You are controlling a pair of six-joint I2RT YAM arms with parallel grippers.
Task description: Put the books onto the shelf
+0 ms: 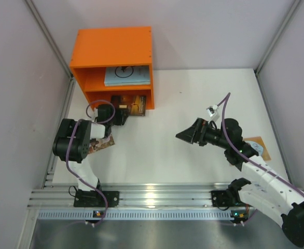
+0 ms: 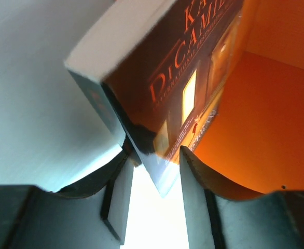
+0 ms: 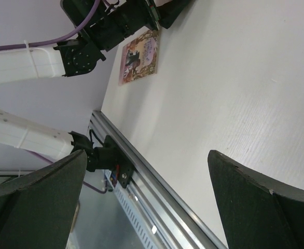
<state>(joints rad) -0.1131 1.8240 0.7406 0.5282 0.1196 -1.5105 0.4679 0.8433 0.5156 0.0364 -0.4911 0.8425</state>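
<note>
left gripper (image 2: 156, 154) straddles one corner of the dark brown book (image 2: 162, 78) at the lower compartment mouth of the shelf (image 1: 113, 46), upper left of the frame (clamped or merely flanking: cannot tell). right gripper (image 3: 148, 161), centre right, stands wide open and empty. pale book (image 1: 126, 75) lies in the upper compartment.

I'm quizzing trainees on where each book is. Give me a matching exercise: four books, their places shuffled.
1. pale blue-white book
2. dark brown book
3. pinkish book
4. orange book

A. on the table beside the right arm
B. in the shelf's upper compartment
C. between the fingers of the left gripper
D. on the table by the left arm

Pairs: 1-B, 2-C, 3-D, 4-A
</note>
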